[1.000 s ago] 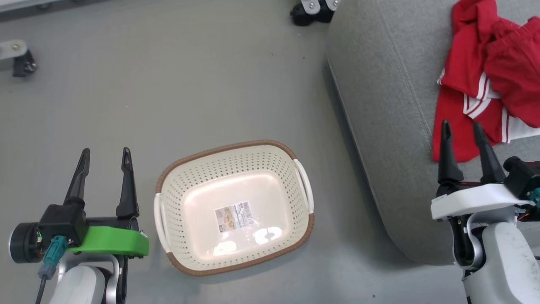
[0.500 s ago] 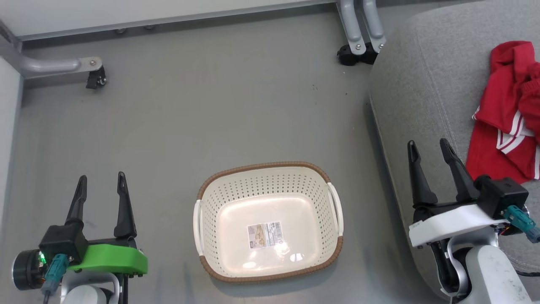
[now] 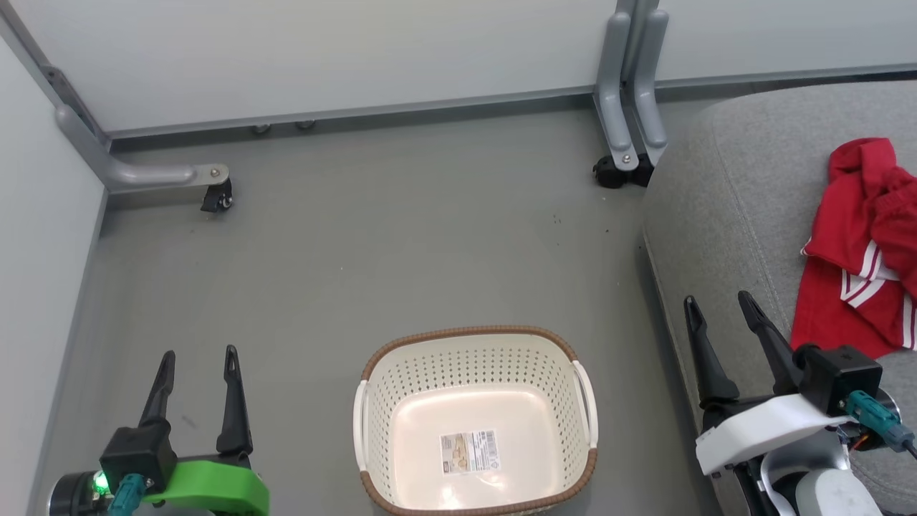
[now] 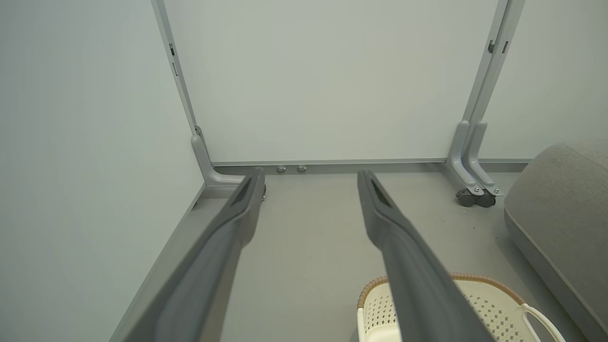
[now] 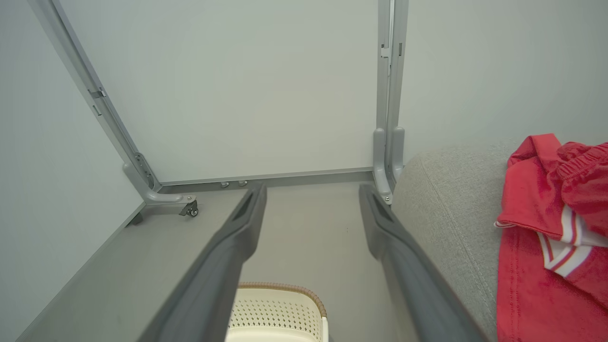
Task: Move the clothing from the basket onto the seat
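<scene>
The red clothing (image 3: 863,251) lies crumpled on the grey seat (image 3: 723,215) at the right; white stripe trim shows on one garment. The right wrist view has the clothing (image 5: 551,228) on the seat (image 5: 446,223) too. The cream basket (image 3: 476,423) with a brown rim stands on the floor at bottom centre, holding nothing but a sticker. Left of the basket, my left gripper (image 3: 199,360) is open over the floor. My right gripper (image 3: 716,302) is open above the seat's near edge, left of the clothing. Nothing is between either pair of fingers.
Grey floor (image 3: 401,251) stretches from the basket to pale wall panels (image 3: 344,50). A caster foot (image 3: 215,195) juts out at the back left. Twin metal legs with casters (image 3: 622,165) stand beside the seat's far corner. A side panel (image 3: 36,236) closes off the left.
The head camera has tilted up, so basket, seat and clothing slid down the picture and the walls came into sight. Both grippers stay open and empty.
</scene>
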